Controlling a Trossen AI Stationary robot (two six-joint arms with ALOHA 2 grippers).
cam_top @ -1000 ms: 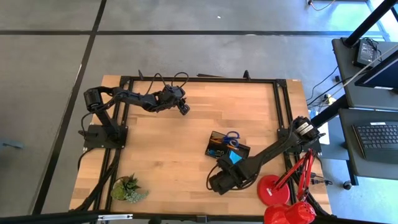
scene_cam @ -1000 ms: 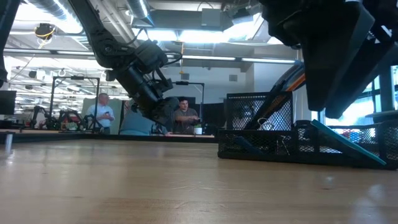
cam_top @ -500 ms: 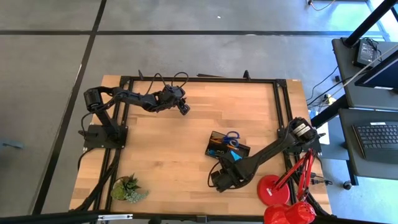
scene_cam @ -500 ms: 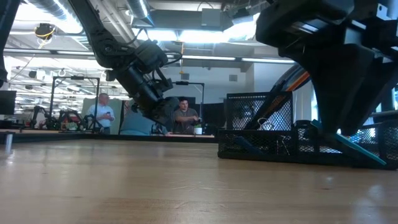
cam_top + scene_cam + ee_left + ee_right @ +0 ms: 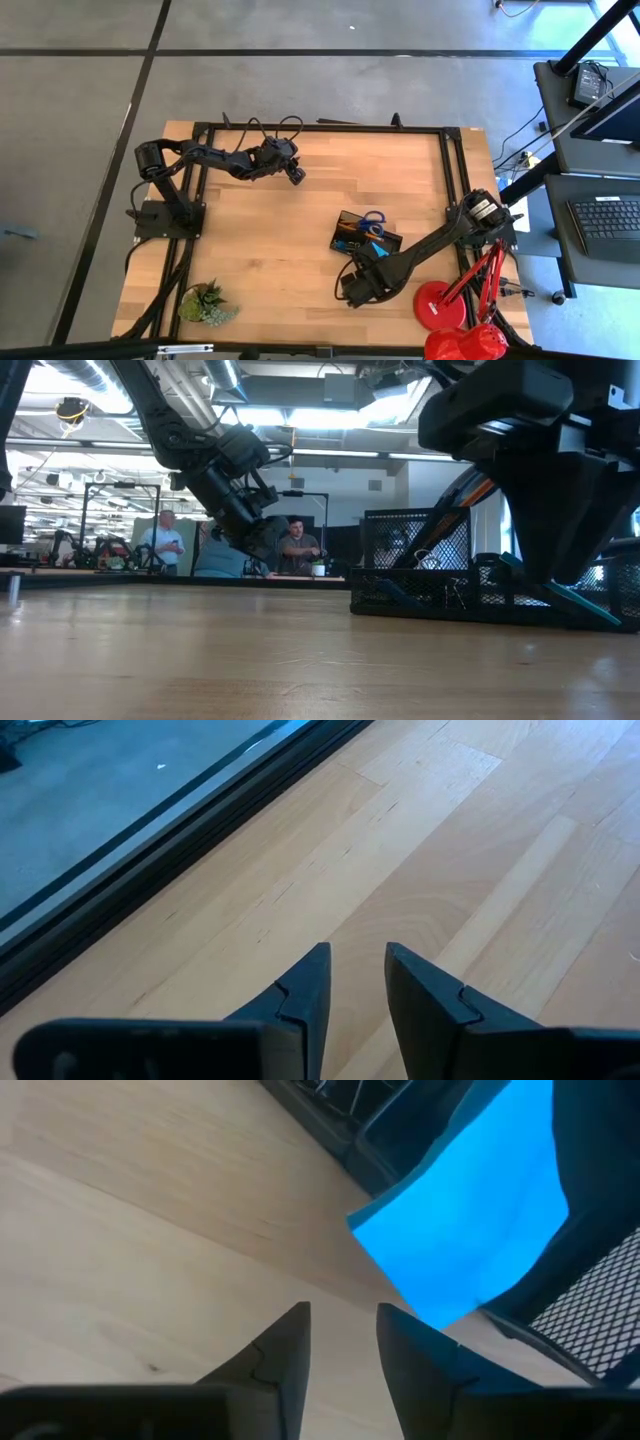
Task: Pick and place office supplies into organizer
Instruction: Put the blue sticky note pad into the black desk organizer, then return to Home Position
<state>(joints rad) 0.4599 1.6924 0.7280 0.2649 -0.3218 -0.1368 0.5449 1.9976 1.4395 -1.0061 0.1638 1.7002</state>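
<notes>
Looking nearly done: scissors [image 5: 372, 219] sit in the organizer [image 5: 345, 243], no loose supplies on the tabletop [image 5: 280, 250]. Note pad [image 5: 470, 1240] leans on its edge, half in. Right claw [image 5: 340, 1330] beside it, slightly open, empty. Left claw [image 5: 355, 975] same, far off.

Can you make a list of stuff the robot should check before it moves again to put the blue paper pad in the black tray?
1. Right end effector empty and fingers apart: ok, there is a gap and nothing sits between them.
2. Blue note pad properly inside the organizer: not ok, it leans tilted over the tray's edge with a corner down toward the table.
3. Right end effector lined up with the pad: cannot tell, it sits near the pad's low corner without touching it.
4. Left end effector out of the way: ok, it hangs over bare wood at the table's far side.
5. Scissors already in the organizer: ok.
</notes>
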